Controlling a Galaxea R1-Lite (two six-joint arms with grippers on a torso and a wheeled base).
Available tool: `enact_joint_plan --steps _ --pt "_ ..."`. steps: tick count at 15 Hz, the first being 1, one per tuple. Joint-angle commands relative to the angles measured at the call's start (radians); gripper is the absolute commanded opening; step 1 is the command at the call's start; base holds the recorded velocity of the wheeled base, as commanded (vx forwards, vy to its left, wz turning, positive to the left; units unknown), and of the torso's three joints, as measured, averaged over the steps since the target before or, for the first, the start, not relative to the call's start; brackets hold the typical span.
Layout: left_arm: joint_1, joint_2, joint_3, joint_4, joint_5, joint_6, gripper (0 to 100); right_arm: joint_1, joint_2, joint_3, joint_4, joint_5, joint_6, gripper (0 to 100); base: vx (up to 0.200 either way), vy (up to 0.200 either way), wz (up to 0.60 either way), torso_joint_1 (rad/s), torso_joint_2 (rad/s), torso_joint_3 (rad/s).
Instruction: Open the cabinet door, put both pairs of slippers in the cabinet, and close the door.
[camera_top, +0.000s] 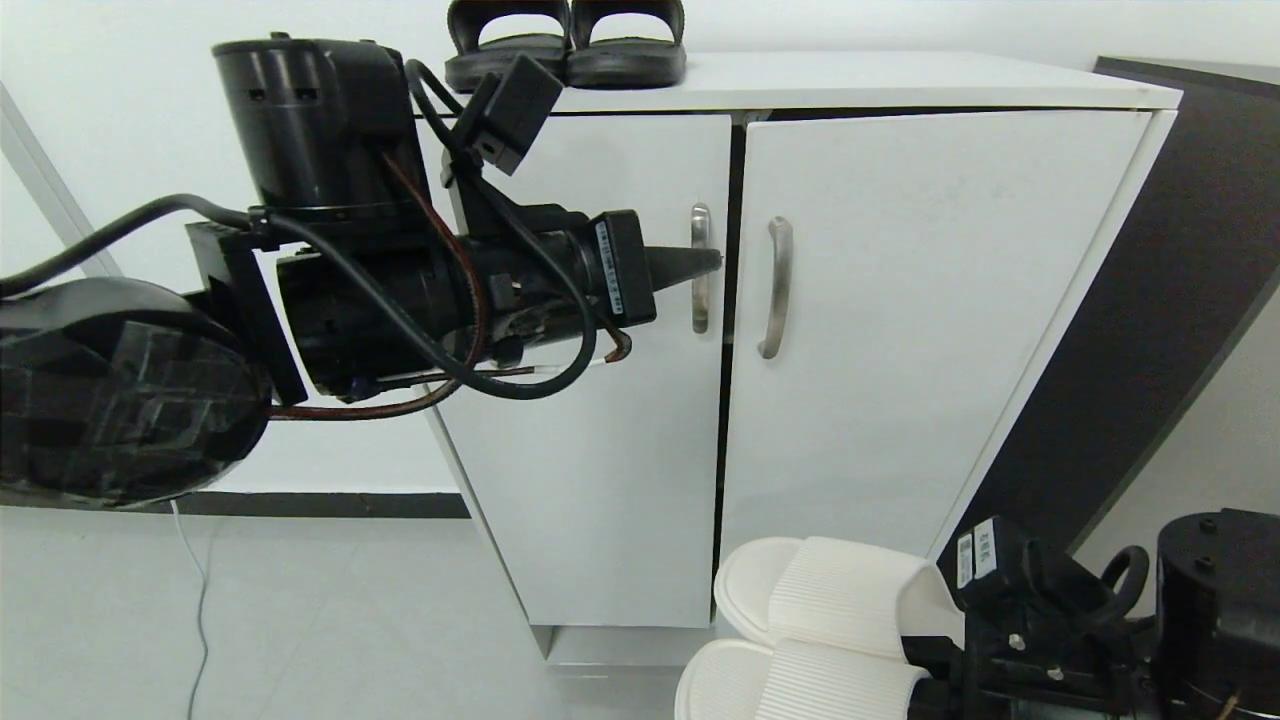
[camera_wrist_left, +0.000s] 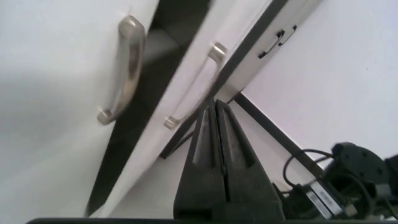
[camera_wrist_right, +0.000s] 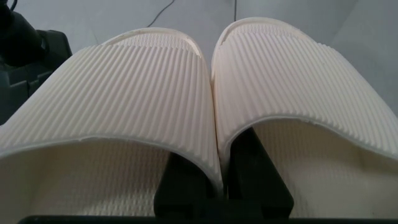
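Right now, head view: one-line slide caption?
Shut left claw at left door handle; right claw grips white slippers; black slippers sit atop the cabinet.

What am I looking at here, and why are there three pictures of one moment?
It's a two-armed robot with pincer-like grippers. The big picture comes from a camera on its head. The two smaller ones come from cameras on its wrists, each looking along its own gripper. The left gripper, fingers pressed together, has its tip at the left door handle of the white cabinet. The right gripper is clamped on a pair of white slippers, pinching their straps together where they meet. A pair of black slippers sits on top of the cabinet.
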Motion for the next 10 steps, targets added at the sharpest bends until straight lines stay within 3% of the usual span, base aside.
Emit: enact_joint_plan --steps 1,10 --pt "0.003 0.039 -0.026 0.002 -0.001 0.000 0 0.001 0.002 0.000 0.000 0.000 0.000 0 0.000 0.000 0.00 0.000 0.00 0.000" --pt "0.027 0.107 -0.107 0.002 0.002 0.000 0 0.001 0.012 -0.002 0.001 -0.002 0.000 0 0.000 0.000 0.00 0.000 0.00 0.000"
